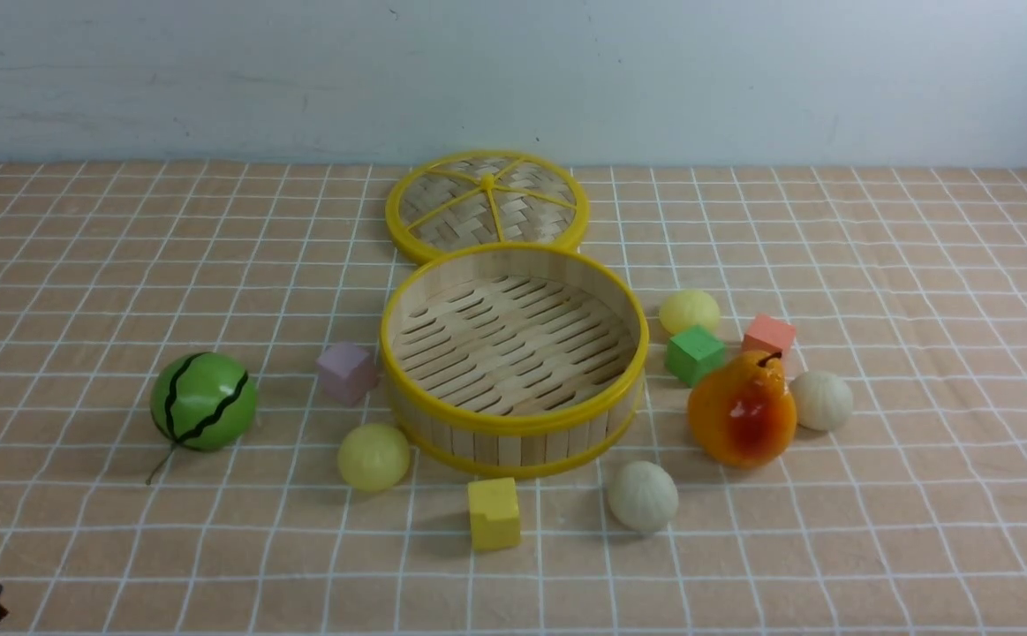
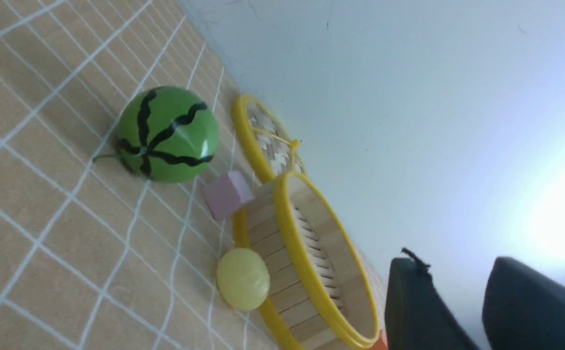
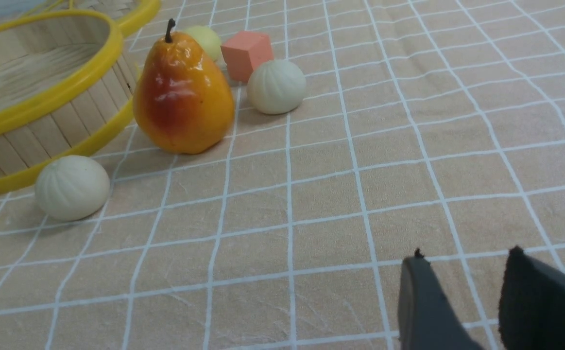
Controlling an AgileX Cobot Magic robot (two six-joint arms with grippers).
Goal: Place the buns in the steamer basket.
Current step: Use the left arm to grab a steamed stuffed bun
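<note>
Your steamer basket [image 1: 513, 439] sits upright in the middle of the table [image 1: 919, 548]. Its woven lid [image 1: 487, 205] lies flat just behind it, toward the far edge.

All four buns lie on the table outside the basket:
- One pale yellow bun [image 1: 373, 457] is right up against the basket's wall, on the side facing the near-left corner.
- The other pale yellow bun [image 1: 689, 311] is just off the basket's right side, behind a green cube [image 1: 695, 354].
- One off-white pleated bun [image 1: 643, 496] lies near the basket toward the near edge, to the right of a yellow cube [image 1: 494, 513].
- The second off-white bun [image 1: 821, 400] sits just to the right of the glossy orange pear [image 1: 743, 409] — close, but apart.

A salmon cube [image 1: 769, 336] stands behind the pear. A lilac cube [image 1: 347, 373] is just beside the basket's left wall, and the watermelon ball [image 1: 204, 401] lies well out toward the left edge.

Both pairs of jaws stand parted with nothing between them — the left jaws are off to the near left of the watermelon ball. The right jaws are low over bare table on the near-right side of the pear, well apart from the nearest bun.
</note>
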